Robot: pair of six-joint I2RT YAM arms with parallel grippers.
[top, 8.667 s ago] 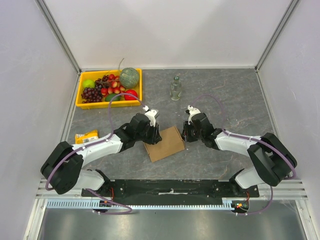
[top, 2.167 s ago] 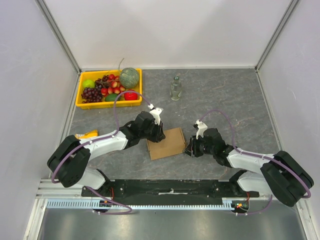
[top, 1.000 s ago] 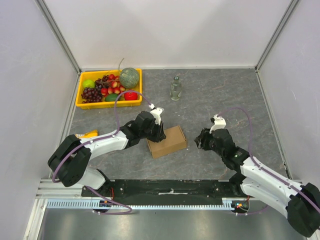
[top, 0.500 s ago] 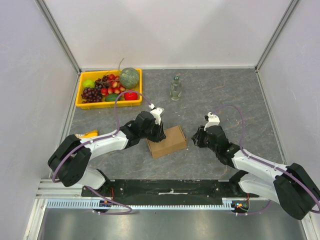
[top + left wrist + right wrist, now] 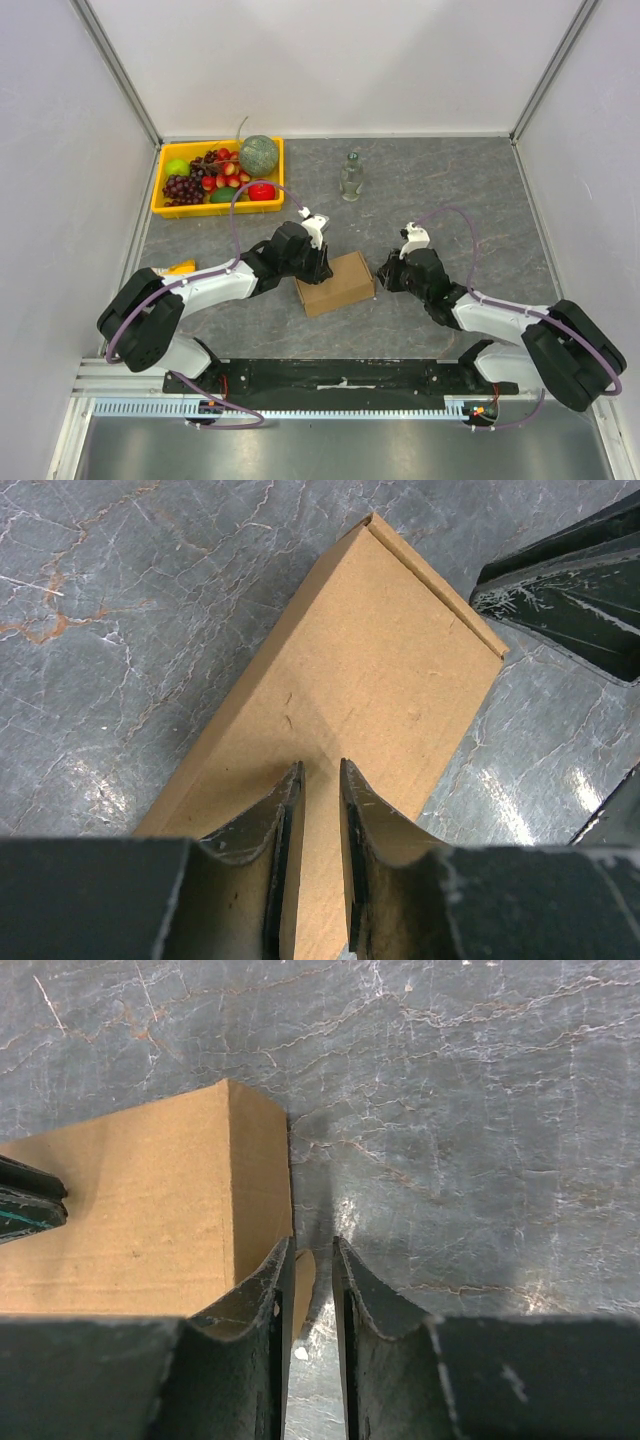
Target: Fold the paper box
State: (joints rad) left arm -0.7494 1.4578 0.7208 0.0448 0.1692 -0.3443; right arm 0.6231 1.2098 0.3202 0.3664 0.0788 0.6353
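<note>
the paper box [image 5: 338, 285], closed into a flat brown rectangle, lay on the grey stone-patterned table [image 5: 450, 200] between my two hands. my left gripper [image 5: 318, 268] stood over the left end of the box. its fingers [image 5: 275, 815] were drawn almost together, with a narrow slit between them and nothing in it. their tips were above the top panel; whether they pressed on it i could not tell. my right gripper [image 5: 383, 280] sat just beside the opposite end, at a corner. its fingers [image 5: 265, 1285] were likewise nearly closed, and a sliver of cardboard showed in the slit; whether they pinched it i could not tell. a glass bottle [image 5: 350, 177] stood upright well beyond both hands. a yellow fruit tray [image 5: 160, 205] sat well beyond my left hand and off to its left, and a small yellow packet [image 5: 178, 268] lay beside my left forearm.
</note>
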